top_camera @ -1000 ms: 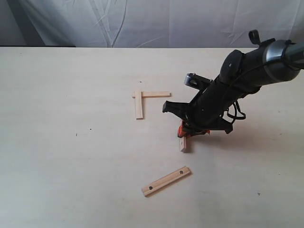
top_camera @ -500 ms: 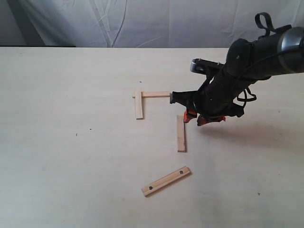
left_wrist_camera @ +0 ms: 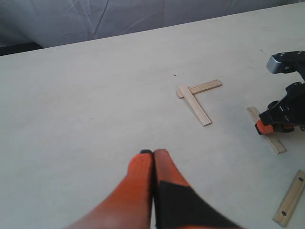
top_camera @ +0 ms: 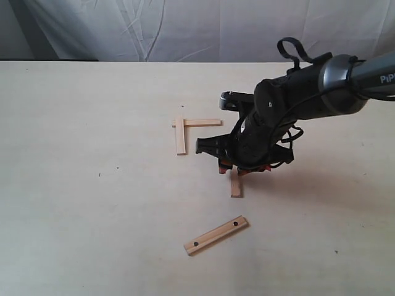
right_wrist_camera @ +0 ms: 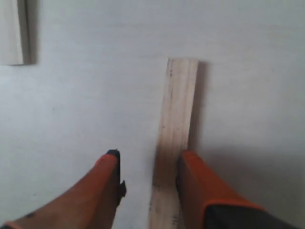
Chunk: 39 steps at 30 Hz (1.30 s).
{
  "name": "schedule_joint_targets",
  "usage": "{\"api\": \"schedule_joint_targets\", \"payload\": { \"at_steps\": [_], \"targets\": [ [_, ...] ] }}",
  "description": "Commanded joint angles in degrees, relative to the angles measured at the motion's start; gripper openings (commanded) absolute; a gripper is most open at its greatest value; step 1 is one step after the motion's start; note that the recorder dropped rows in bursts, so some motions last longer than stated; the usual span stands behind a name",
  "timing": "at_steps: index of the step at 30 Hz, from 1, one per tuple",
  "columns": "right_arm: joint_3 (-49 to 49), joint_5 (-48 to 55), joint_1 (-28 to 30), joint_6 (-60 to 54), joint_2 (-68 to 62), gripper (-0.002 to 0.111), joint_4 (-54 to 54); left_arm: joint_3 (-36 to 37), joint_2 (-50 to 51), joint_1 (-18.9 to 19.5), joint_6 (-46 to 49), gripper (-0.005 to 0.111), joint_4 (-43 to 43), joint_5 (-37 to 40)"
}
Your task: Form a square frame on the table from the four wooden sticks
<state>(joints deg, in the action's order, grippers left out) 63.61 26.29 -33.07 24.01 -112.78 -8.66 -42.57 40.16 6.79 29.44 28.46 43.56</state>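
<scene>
- Right gripper (right_wrist_camera: 151, 157), jaws wide, straddles one stick (right_wrist_camera: 177, 114) lying flat on the tabletop (top_camera: 92, 203).
- Left gripper (left_wrist_camera: 153, 155): fingers pressed together, empty.
- L-shaped pair of sticks (top_camera: 179, 124) nearby; fourth stick (top_camera: 216, 235) lies apart.

Right gripper (top_camera: 237, 166) low over one stick (top_camera: 236, 187) on the table (top_camera: 74, 203).
That stick's end pokes out beneath it; two overlapped sticks (top_camera: 180, 126) form a corner nearby; a dotted stick (top_camera: 216, 235) lies apart.
</scene>
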Motion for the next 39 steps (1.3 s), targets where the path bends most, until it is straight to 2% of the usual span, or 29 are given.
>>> {"api": "schedule_joint_targets", "payload": {
  "at_steps": [1,13,18,29,39],
  "targets": [
    [0.2,-1.1,-0.1,1.5,-1.4,0.04,1.6,0.4,-0.4,0.0,-0.4,0.0,0.5,0.2],
    [0.2,-0.2,-0.1,1.7,-1.8,0.04,4.2,0.4,-0.4,0.0,-0.4,0.0,0.5,0.2],
    [0.2,0.9,-0.1,5.5,-1.8,0.04,8.7,0.4,-0.4,0.0,-0.4,0.0,0.5,0.2],
    [0.2,-1.3,-0.1,6.2,2.2,0.04,8.1,0.4,-0.4,0.0,-0.4,0.0,0.5,0.2],
    [0.2,-4.0,-1.3,6.0,-0.5,0.04,6.7,0.4,-0.4,0.0,-0.4,0.0,0.5,0.3]
  ]
}}
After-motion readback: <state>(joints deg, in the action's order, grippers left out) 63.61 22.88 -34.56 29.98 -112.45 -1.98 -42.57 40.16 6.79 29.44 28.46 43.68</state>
